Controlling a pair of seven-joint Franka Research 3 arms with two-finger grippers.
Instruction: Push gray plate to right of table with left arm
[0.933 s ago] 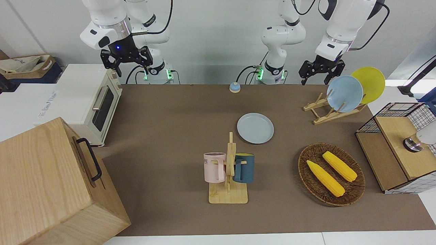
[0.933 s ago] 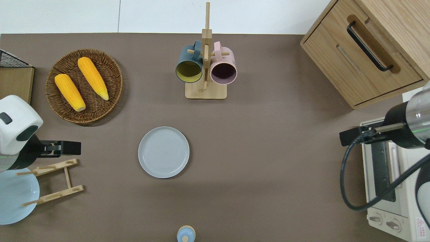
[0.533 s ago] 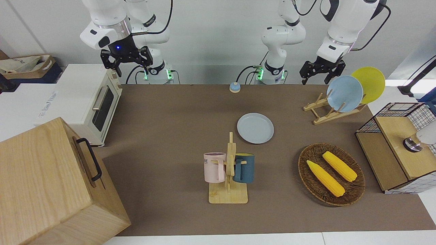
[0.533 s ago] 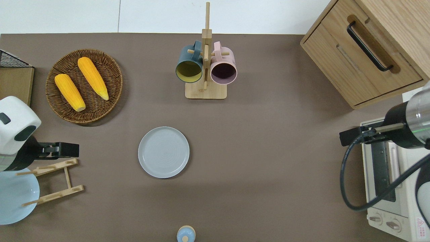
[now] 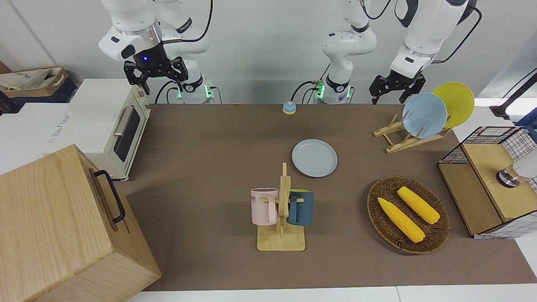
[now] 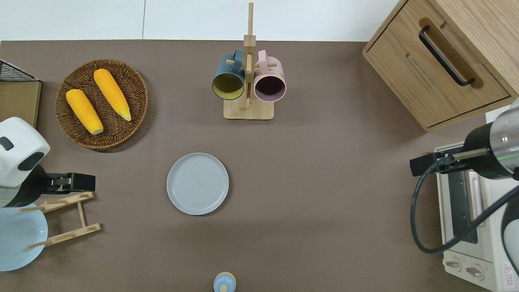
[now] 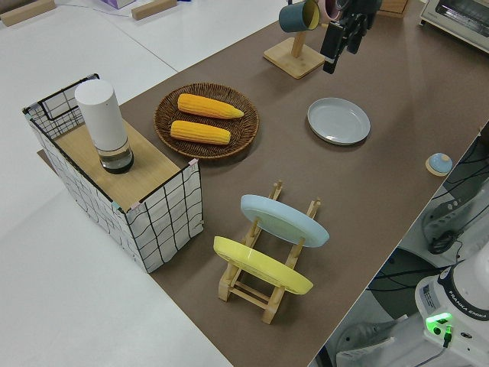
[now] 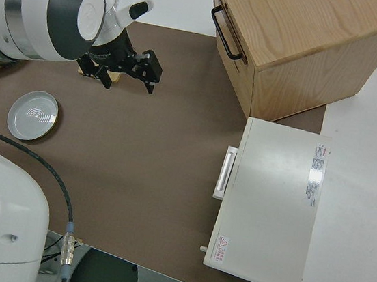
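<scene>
The gray plate (image 5: pixel 314 157) lies flat on the brown table (image 5: pixel 209 138), nearer to the robots than the mug rack. It also shows in the overhead view (image 6: pixel 197 183), the left side view (image 7: pixel 338 121) and the right side view (image 8: pixel 33 116). My left gripper (image 5: pixel 390 98) is open and empty, up in the air. In the overhead view the left gripper (image 6: pixel 83 182) is over the table by the wooden plate rack (image 6: pixel 65 219), toward the left arm's end from the gray plate and well apart from it. My right gripper (image 5: pixel 159 86) is open and parked.
The plate rack holds a light blue plate (image 5: pixel 424 115) and a yellow plate (image 5: pixel 455 102). A wicker basket (image 6: pixel 134 77) holds two corn cobs. The mug rack (image 6: pixel 248 109), a wooden cabinet (image 6: pixel 446 61), a toaster oven (image 6: pixel 474 227), a wire basket (image 5: pixel 486 138) and a small blue bell (image 5: pixel 289 108) stand around.
My left gripper has drifted very slightly toward the left arm's end of the table. The gray plate and the right arm have not moved.
</scene>
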